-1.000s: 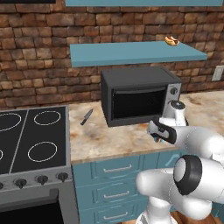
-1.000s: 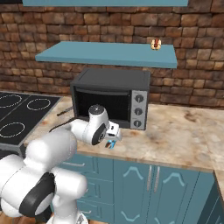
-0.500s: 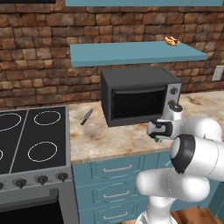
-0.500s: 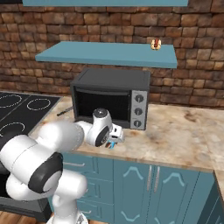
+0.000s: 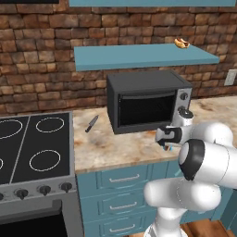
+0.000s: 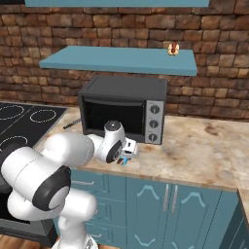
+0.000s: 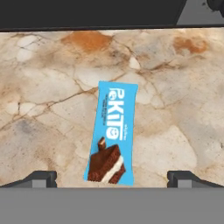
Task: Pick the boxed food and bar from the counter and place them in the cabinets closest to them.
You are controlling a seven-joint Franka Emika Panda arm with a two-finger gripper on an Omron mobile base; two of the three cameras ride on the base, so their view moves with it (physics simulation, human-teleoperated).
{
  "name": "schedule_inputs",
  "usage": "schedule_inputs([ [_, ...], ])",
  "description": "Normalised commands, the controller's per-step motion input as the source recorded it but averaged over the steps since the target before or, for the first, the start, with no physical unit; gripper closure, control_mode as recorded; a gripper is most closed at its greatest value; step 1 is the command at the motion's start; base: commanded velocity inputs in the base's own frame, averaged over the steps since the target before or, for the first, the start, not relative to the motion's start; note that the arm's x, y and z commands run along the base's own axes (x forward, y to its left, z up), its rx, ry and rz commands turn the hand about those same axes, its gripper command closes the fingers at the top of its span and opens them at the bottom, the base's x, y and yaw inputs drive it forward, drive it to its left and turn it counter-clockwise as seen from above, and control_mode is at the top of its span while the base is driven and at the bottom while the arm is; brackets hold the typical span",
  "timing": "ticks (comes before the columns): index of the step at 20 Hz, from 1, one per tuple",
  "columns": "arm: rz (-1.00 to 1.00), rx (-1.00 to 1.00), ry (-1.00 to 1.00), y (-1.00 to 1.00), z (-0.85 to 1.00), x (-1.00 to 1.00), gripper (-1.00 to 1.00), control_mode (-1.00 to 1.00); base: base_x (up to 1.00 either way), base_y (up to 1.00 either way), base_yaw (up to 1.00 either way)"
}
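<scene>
- Since a second ago the arm's elbow has swung further over the counter edge; the gripper (image 7: pixel 112 178) hovers low in front of the toaster oven (image 5: pixel 147 106).
- Jaws stand wide open, nothing held.
- Blue wrapped bar (image 7: pixel 111 132) lies flat on the marbled counter (image 7: pixel 43 87), directly beneath and between the finger tips (image 7: pixel 38 178).
- Boxed food: cannot say where it is.
- Teal shelf (image 5: pixel 143 56) sits above the oven.
- Risk: the bar is thin and flat, so closing too high could skid off the wrapper; descending too hard could jam the tips on stone.
</scene>
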Motion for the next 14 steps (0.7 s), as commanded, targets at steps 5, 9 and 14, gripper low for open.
schedule_inputs([
  [5,0.0,-0.01,0.0,0.0,-0.13,0.0,-1.0,-1.0,0.0,0.0,0.0],
  [9,0.0,-0.04,0.0,0.0,-0.31,0.01,-1.0,-1.0,0.0,0.0,0.0],
  [14,0.0,-0.01,0.0,0.0,-0.1,0.01,-1.0,-1.0,0.0,0.0,0.0],
])
